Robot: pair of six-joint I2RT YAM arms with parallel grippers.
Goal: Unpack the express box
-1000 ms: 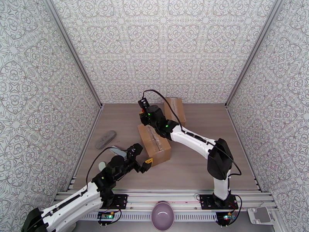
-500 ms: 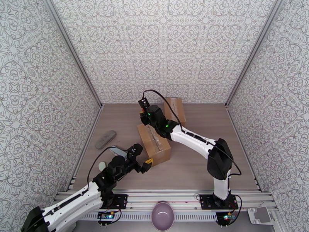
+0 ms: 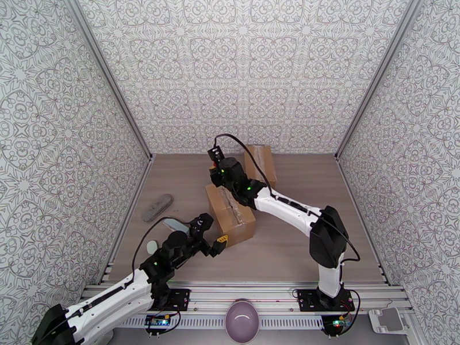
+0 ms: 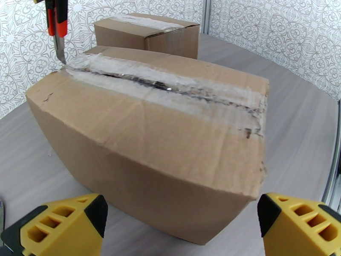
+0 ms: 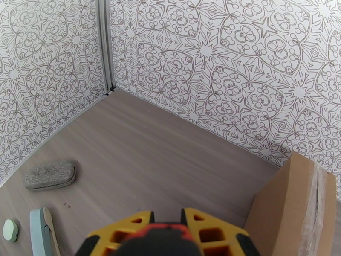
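The express box (image 3: 230, 214) sits in the middle of the surface (image 3: 287, 248). In the left wrist view it fills the centre of the frame, with its taped top seam running from upper left to right. The right gripper (image 5: 166, 220) is pinched on the red-and-black handle of a knife (image 4: 59, 22). The blade tip rests at the upper-left end of the tape (image 4: 170, 88), right where the seam meets the box edge. A dark, ragged line runs along the tape, so the seam looks at least partly slit, though I cannot tell how deep the slit goes. The left gripper (image 3: 211, 232) is spread wide at the near end of the box, one yellow finger at each lower corner of its own view, close to the cardboard but apart from it. To do this step well, the blade should stay shallow and follow that dark line, so it parts only the tape and spares whatever is inside. The pull should be slow and straight. The box looks light and could slide or twist under the drag, so the left gripper would do well to close on the near end and brace it. The second box (image 4: 147, 33) stands just behind and should be kept out of the blade's way.
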